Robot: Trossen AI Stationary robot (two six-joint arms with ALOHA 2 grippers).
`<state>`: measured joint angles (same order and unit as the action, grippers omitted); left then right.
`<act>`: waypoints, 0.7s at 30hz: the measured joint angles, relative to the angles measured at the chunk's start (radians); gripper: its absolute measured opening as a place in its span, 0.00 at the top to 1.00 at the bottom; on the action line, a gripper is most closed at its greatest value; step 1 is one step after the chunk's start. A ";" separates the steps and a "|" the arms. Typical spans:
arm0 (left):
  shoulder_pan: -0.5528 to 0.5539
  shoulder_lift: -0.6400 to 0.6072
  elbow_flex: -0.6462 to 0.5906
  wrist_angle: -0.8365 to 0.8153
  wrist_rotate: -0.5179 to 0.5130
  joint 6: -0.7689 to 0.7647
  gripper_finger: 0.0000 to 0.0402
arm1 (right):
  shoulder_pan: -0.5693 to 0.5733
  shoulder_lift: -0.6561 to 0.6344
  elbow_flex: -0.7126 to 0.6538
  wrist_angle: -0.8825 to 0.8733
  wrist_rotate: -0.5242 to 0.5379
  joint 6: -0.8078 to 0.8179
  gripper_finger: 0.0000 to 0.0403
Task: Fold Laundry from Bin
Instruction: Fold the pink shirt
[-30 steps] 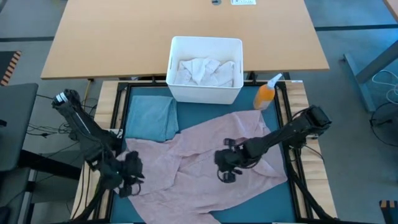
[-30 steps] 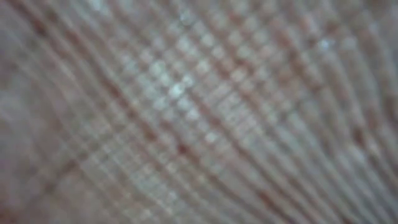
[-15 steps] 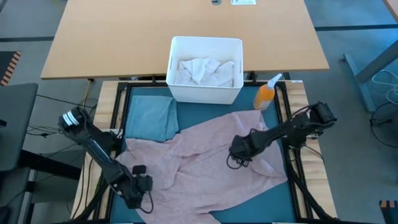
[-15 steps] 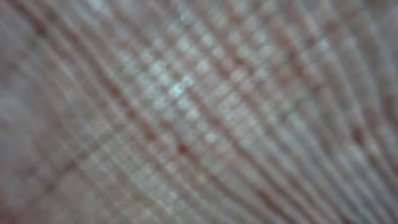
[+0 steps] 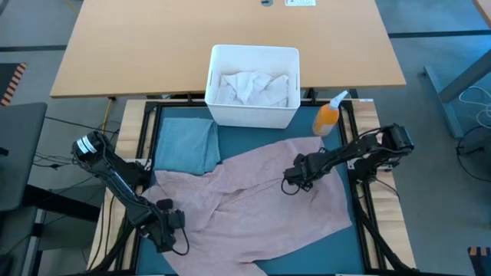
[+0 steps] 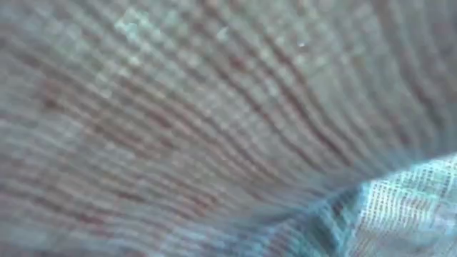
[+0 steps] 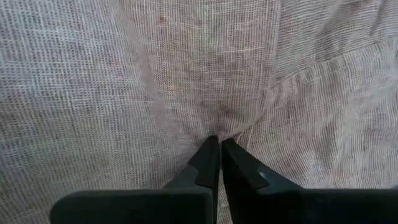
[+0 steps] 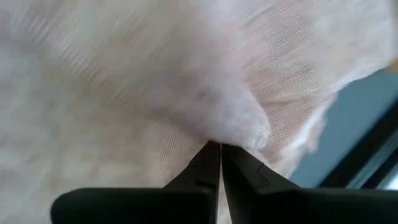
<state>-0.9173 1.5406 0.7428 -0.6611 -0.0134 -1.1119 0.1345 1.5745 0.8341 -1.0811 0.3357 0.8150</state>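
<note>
A dusty pink shirt (image 5: 253,203) lies spread and wrinkled over the teal mat (image 5: 253,136). My left gripper (image 5: 172,229) is at the shirt's near left part and is shut on the cloth. My right gripper (image 5: 290,185) is on the shirt's right half and is also shut on it. Behind the mat stands the white bin (image 5: 217,84), with crumpled white cloth (image 5: 252,87) inside. A folded light blue garment (image 5: 186,146) rests flat on the mat at the far left. The low view shows pink weave (image 6: 178,121) close up, with a patch of bluish mesh cloth at its lower right. My left gripper pinches a small pucker of the shirt (image 7: 219,127) between its two fingertips, coming from above and pointing down. The cloth around it lies flat on the table; one layer or several, I cannot tell. My right gripper pinches a rounded fold of the shirt (image 8: 244,132) between its fingertips, slanting down from the table's right side. The fold bulges just beyond the fingertips, and the shirt's edge (image 8: 311,134) runs close by.
An orange spray bottle (image 5: 328,116) stands at the mat's far right corner, close to my right arm. A dark frame rail (image 5: 359,153) runs along the mat's right side. A wooden table (image 5: 153,46) extends behind the bin.
My left gripper has gone down toward the near edge, onto the shirt, and shut on it. My right gripper has moved toward the far right across the shirt, tipped downward and taken a fold. The cloth in front of the low camera has shifted.
</note>
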 joint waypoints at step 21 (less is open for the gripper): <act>-0.023 -0.242 -0.010 -0.203 -0.075 -0.026 1.00 | -0.078 0.000 0.091 -0.069 0.075 -0.020 0.92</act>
<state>-0.9398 1.2985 0.7330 -0.8645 -0.0883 -1.1384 0.0565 1.5749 0.9247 -1.1502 0.4109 0.7946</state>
